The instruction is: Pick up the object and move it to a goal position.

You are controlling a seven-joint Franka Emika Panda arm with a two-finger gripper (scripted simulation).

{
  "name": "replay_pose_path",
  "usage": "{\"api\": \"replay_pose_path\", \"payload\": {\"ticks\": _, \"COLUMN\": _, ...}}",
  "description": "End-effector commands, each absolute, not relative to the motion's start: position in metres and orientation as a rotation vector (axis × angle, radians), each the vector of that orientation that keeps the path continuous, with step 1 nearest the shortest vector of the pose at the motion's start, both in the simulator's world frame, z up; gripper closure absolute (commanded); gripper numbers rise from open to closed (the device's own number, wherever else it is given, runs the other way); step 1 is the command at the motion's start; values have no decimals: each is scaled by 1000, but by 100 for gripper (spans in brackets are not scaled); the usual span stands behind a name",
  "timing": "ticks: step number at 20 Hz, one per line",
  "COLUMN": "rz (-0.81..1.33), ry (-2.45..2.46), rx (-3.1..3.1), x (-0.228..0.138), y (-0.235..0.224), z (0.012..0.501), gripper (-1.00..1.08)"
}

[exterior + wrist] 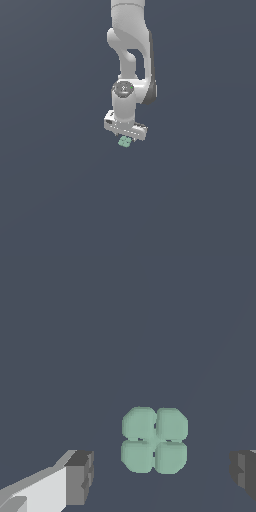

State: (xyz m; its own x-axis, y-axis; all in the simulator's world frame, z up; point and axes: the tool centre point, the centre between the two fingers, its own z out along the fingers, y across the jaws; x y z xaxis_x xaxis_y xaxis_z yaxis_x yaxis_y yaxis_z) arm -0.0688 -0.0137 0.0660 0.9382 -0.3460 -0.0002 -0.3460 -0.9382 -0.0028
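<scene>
Exterior view. Plain dark slate-blue surface (55, 200) fills the frame; no edges or corners of it visible, so nothing can be placed against them. Single white Panda arm (131, 55) enters from the top of the frame, roughly mid-width, and hangs straight down. Wrist joint with a dark round cap faces the camera. Below it, the white hand block sits slightly tilted, lower toward the exterior view's right. The gripper (125, 138) points down at the surface.

Object (124, 142): tiny pale mint-green lump, directly under the hand block, just toward the exterior view's left of the block's middle. Much smaller than the hand. This view does not resolve whether it rests on the surface or is off it.

Wrist view. Camera looks down between the fingers. One finger (75, 478), white body with a dark grey pad, shows near one lower corner of the frame; the other finger's dark pad (244, 471) is just visible at the opposite edge. The object (155, 440) appears as four rounded knobs in a two-by-two cluster, clover-like, mint-green.

Jaws: spread wide. Object lies between the two pads, with clear bare surface on both sides; neither pad touches it. It sits about midway, slightly nearer the white-bodied finger. Nothing is held.
</scene>
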Motion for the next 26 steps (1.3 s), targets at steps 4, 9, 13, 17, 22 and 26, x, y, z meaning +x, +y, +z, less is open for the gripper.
{"api": "replay_pose_path", "payload": {"ticks": 4, "rz": 0, "ry": 611, "rx": -3082, "x": -78, "y": -16, "z": 57, "gripper": -92}}
{"api": "replay_pose_path", "payload": {"ticks": 9, "rz": 1, "ry": 604, "rx": -3083, "x": -77, "y": -16, "z": 55, "gripper": -92}}
{"api": "replay_pose_path", "payload": {"ticks": 13, "rz": 1, "ry": 606, "rx": -3082, "x": -78, "y": -16, "z": 43, "gripper": -92}}
{"api": "replay_pose_path", "payload": {"ticks": 17, "rz": 1, "ry": 609, "rx": -3082, "x": -79, "y": -16, "z": 24, "gripper": -92}}
{"api": "replay_pose_path", "payload": {"ticks": 22, "rz": 0, "ry": 612, "rx": -3081, "x": -79, "y": -16, "z": 9, "gripper": -92}}
{"api": "replay_pose_path", "payload": {"ticks": 26, "rz": 0, "ry": 612, "rx": -3081, "x": -79, "y": -16, "z": 7, "gripper": 108}}
